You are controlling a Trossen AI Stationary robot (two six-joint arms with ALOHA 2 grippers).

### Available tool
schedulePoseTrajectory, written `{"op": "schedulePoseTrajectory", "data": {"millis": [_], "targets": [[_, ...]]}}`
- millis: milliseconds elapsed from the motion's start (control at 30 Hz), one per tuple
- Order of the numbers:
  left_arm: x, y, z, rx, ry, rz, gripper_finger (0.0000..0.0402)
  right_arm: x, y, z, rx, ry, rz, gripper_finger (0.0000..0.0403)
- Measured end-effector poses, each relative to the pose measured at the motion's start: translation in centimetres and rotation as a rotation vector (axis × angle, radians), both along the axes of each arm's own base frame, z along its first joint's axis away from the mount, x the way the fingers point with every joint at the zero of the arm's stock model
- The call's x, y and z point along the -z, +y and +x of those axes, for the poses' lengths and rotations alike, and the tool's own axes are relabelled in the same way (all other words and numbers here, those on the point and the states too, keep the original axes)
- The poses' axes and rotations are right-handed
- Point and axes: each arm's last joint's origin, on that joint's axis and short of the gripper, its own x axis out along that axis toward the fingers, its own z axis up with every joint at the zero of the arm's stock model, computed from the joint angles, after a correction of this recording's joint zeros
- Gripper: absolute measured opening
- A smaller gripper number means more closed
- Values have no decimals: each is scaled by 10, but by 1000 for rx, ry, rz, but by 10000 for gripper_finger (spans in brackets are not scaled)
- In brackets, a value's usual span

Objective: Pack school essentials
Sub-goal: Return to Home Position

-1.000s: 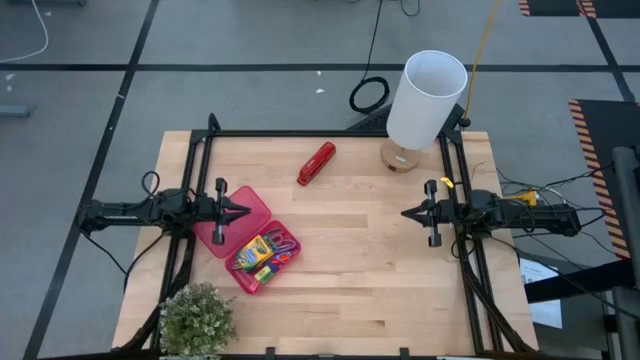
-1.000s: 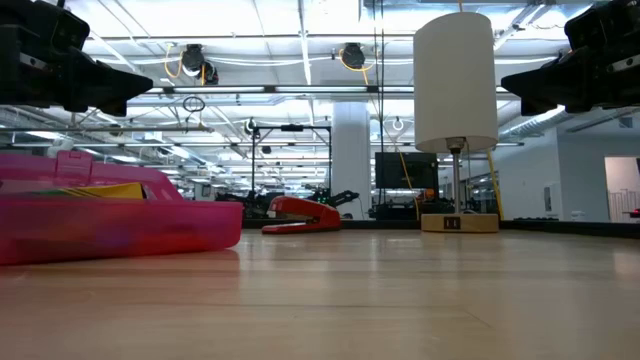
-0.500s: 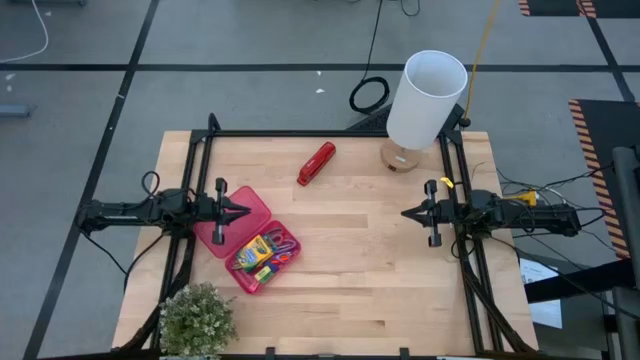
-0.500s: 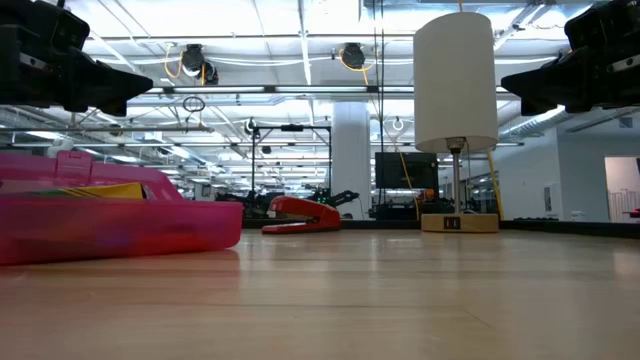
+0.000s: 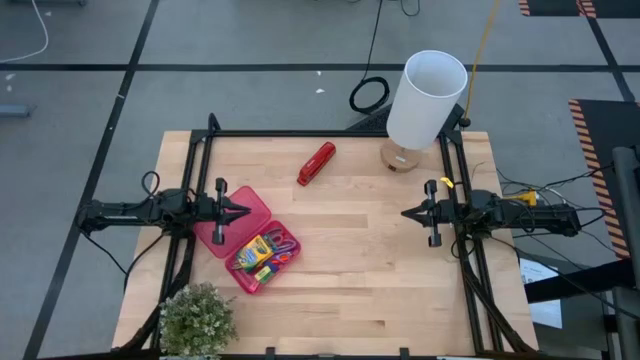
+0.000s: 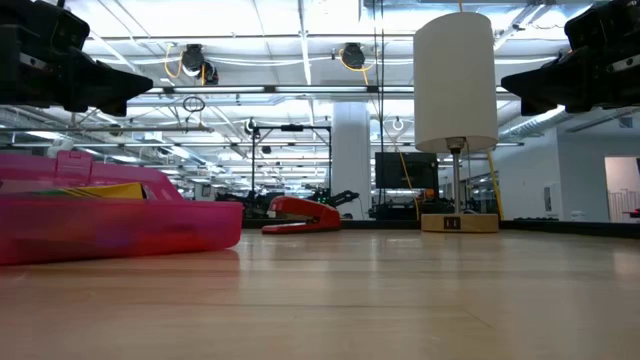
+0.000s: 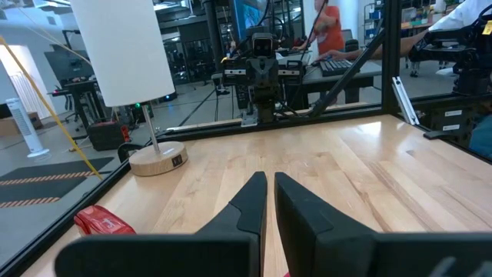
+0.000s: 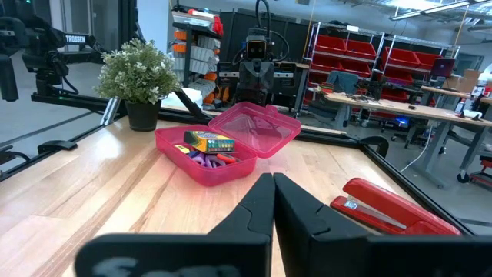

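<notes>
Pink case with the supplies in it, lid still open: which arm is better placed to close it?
Left, probably. The left gripper hangs right above the open lid of the pink case, fingers shut. The right gripper waits across the table, also shut, with bare wood between it and the case.

Sitting on the surface (image 5: 380, 250) are one pink case (image 5: 248, 238), one red stapler (image 5: 316, 163), one lamp (image 5: 423, 102) and one potted plant (image 5: 197, 318). The open case is holding one crayon box (image 5: 257, 248) and one pair of scissors (image 5: 281, 242), with other small bits too tiny to count. Two arms are reaching in, each carrying one tool: the left tool (image 5: 243, 211) and the right tool (image 5: 406, 213).
</notes>
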Motion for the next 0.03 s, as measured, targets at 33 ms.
{"op": "schedulePoseTrajectory", "data": {"millis": [33], "targets": [[0, 0, 0, 0, 0, 0, 31, 0, 0, 0, 0, 0, 0, 0]]}}
